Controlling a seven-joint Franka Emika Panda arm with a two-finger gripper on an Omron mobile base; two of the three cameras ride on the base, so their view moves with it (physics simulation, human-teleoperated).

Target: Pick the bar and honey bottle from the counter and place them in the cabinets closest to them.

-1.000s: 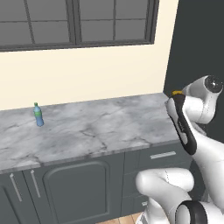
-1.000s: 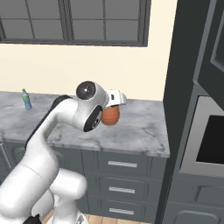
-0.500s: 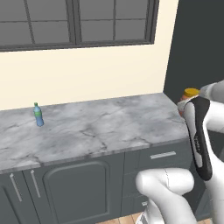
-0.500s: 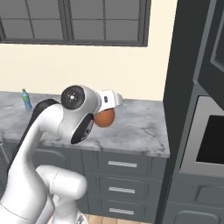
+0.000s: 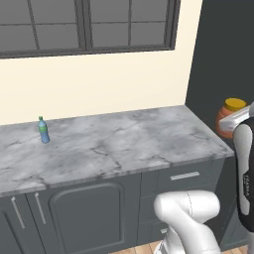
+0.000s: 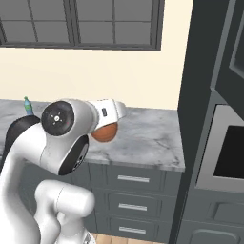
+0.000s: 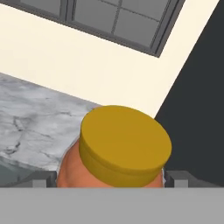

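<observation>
The honey bottle, squat and orange-brown with a yellow cap, hangs in the air with my gripper shut on its body; the dark fingertips flank it. In the left base view the honey bottle sits at the right edge beside the counter's end, in the white gripper. From the right base view the honey bottle hangs under the gripper, in front of the counter. A dark cabinet door shows at the upper right. The bar is out of view.
A slim blue bottle stands at the counter's back left. A tall dark unit with a built-in oven closes off the counter's right end. Drawers lie below, and a dark-framed window above.
The arm has swung the held honey bottle to the right in the left base view, back toward the robot, away from the tall dark unit. The blue bottle has stayed put.
</observation>
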